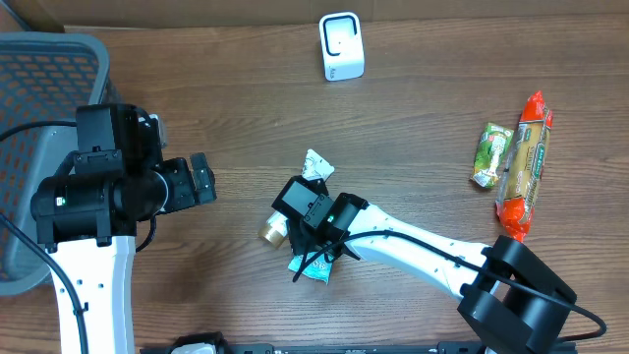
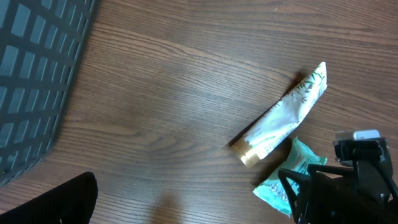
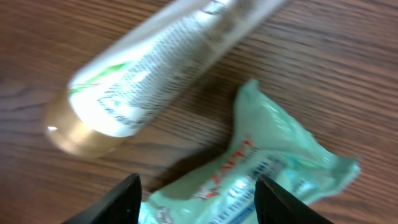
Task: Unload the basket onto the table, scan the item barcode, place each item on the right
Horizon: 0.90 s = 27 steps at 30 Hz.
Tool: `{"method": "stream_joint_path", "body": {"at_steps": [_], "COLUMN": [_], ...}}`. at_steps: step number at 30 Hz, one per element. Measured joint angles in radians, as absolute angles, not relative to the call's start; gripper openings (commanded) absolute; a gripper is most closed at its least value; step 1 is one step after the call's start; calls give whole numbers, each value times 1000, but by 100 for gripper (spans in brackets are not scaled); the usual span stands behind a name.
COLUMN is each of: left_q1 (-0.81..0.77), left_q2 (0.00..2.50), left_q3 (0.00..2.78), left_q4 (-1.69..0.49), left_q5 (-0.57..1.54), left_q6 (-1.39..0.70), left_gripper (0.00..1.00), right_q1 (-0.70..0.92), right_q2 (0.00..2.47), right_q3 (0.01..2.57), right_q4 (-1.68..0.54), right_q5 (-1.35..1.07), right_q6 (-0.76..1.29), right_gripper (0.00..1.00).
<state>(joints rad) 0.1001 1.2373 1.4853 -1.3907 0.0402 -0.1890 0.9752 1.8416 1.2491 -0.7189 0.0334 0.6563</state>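
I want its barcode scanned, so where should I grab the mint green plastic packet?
Probably across its narrow middle, from straight above: the mint green plastic packet lies flat on the wooden table, and the white gold-capped tube crowds one side. The right end effector is above it.

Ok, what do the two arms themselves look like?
The left arm and right arm match: white links, bulky black round joints, thin black cables. The left gripper and right gripper are black, with flat matte fingers.
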Motion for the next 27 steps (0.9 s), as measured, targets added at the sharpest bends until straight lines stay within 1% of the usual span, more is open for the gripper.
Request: {"method": "stream_joint_path", "body": {"at_steps": [4, 5, 8, 9, 10, 13, 19, 20, 21, 22, 24, 27], "left_q1": [100, 100, 100, 100, 100, 100, 100, 100, 100, 100, 100, 100], "left_q2": [1237, 1237, 1237, 1237, 1237, 1237, 1237, 1237, 1237, 1237, 1237, 1237], "left_q3": [1485, 1485, 1485, 1485, 1485, 1485, 1485, 1485, 1485, 1485, 1485, 1485], "left_q4": [-1391, -1390, -1391, -1391, -1391, -1391, -1391, -1391, -1391, -1391, -1391, -1391], "left_q5": [40, 40, 40, 40, 40, 40, 40, 40, 40, 40, 40, 40], "left_q6": [-189, -189, -189, -189, -189, -189, -189, -189, -189, -189, -189, -189], "left_gripper": [100, 100, 100, 100, 100, 100, 100, 99, 100, 100, 99, 100], "right_q1": [970, 967, 956, 952, 948, 938, 936, 936, 936, 937, 937, 937], "right_q2": [1842, 1842, 1842, 1843, 1843, 1844, 1844, 1845, 1845, 1845, 1845, 1854], "right_q3": [1249, 1249, 1261, 1277, 1297, 1384, 1459, 1458, 1456, 1453, 1445, 1435], "right_q4": [-750, -759, -833, -881, -920, -999, -970, -964, -949, -926, -890, -897], "right_q5": [52, 53, 43, 41, 37, 33, 3, 1, -1, -1, 2, 14], "right_q6": [688, 694, 705, 702, 702, 698, 672, 669, 665, 660, 678, 729], "right_gripper": [64, 67, 88, 98, 100, 100, 100, 94, 85, 79, 74, 73]}}
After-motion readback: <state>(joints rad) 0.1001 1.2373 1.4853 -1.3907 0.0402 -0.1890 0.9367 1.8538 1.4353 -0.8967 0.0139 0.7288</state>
